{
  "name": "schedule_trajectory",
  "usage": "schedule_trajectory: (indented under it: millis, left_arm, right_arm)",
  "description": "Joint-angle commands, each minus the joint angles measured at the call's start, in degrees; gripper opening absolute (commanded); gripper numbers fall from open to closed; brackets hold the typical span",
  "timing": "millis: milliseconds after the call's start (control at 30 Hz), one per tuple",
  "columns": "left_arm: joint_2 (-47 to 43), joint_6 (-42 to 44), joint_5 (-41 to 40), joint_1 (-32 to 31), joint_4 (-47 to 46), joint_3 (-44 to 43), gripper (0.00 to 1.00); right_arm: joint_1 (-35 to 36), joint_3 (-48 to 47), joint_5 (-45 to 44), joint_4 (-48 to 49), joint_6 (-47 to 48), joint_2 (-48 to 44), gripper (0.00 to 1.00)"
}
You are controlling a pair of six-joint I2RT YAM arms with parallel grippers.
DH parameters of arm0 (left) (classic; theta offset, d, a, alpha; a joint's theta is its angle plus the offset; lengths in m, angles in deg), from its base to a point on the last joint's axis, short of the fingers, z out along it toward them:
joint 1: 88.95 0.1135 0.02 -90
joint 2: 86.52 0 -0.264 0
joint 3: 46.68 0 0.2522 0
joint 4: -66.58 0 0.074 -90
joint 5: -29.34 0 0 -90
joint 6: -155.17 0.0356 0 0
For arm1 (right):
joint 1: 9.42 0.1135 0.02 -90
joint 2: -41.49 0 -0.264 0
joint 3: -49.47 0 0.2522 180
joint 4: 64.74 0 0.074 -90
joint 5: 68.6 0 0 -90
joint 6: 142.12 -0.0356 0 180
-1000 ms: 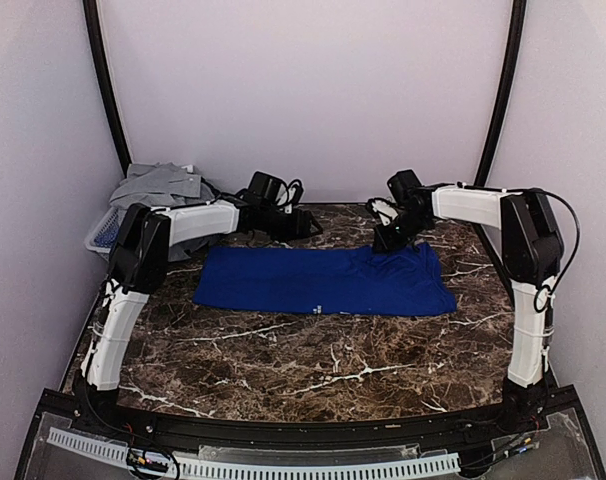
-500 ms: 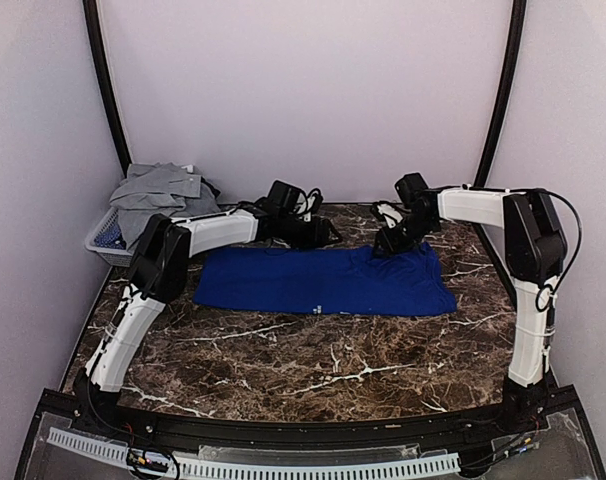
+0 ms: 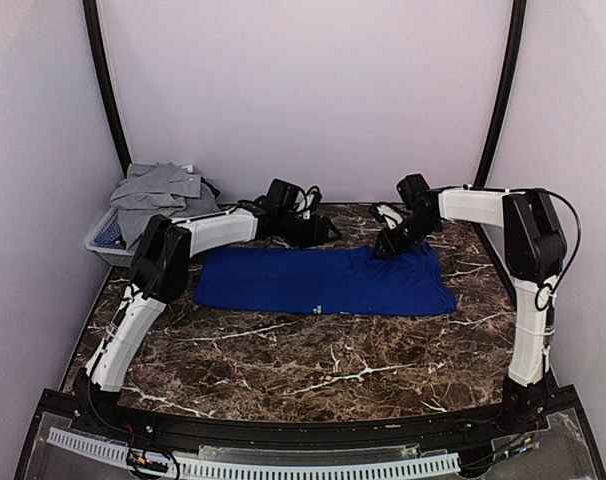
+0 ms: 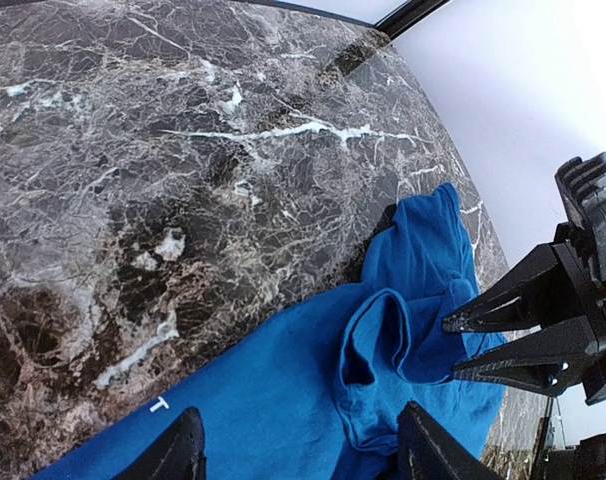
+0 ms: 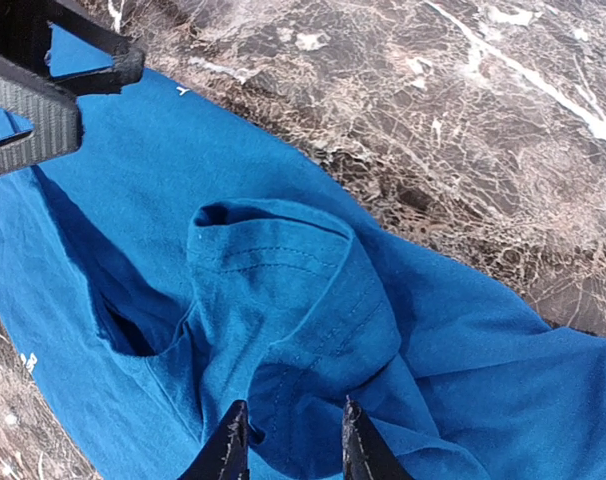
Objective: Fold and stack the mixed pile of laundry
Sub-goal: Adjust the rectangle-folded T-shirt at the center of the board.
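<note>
Left arm (image 3: 218, 228) extended rightward — fingers (image 4: 178, 455) spread over T-shirt (image 3: 313, 280).

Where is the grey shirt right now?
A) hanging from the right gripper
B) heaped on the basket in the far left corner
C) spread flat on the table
B: the grey shirt sits bunched on top of the basket in the far left corner, and only the blue T-shirt lies on the table.
</note>
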Motion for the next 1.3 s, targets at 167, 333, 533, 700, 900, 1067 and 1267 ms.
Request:
schedule_trajectory:
  millis: [167,333,533,700,900,1067,1267]
  left_arm:
    - [1.19,-1.03,1.01,0.0,0.05,-2.48,0.64]
    - [1.19,-0.87,1.02,0.0,0.08,-2.42,0.64]
    - [1.15,-0.95,1.19,0.0,0.23,-2.46,0.64]
    - [1.1,-0.95,1.15,0.0,0.17,-2.48,0.64]
    - [1.02,-0.59,1.26,0.0,0.27,-2.32,0.64]
    - [1.1,-0.21,1.24,0.0,-0.15,-2.22,0.64]
    - [1.03,0.23,0.86,0.0,0.46,-2.22,0.64]
  right_arm:
    - [-0.11,-1.9,2.29,-1.05,1.83,1.58,0.25]
    - [0.62,-1.29,2.53,-1.29,2.46,0.86,0.32]
    - [0.82,-1.41,1.24,-1.73,3.04,1.25,0.43]
    - [0.86,-1.24,-0.9,-1.25,3.09,1.62,0.29]
    - [0.82,-2.87,-4.29,-0.91,2.97,1.88,0.0]
    - [-0.06,-6.24,-8.15,-0.05,1.97,1.93,0.0]
    - [-1.65,-10.72,-11.5,1.32,1.41,3.46,0.0]
